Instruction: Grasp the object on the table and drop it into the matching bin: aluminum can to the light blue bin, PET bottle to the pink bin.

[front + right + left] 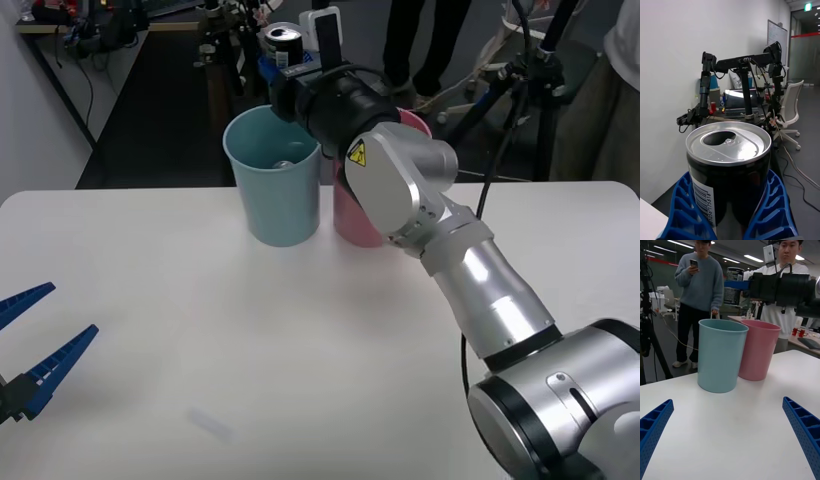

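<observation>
Right tool (728, 221) clamps the aluminum can (283, 44) above the light blue bin (273, 178), upper centre; the right wrist view shows its barcode. Left tool (35, 345) spreads wide, lower left.

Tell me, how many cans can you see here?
2. One aluminum can is held upright in the right gripper above the light blue bin. Something can-like lies inside that bin; more may be hidden in the pink bin.
</observation>
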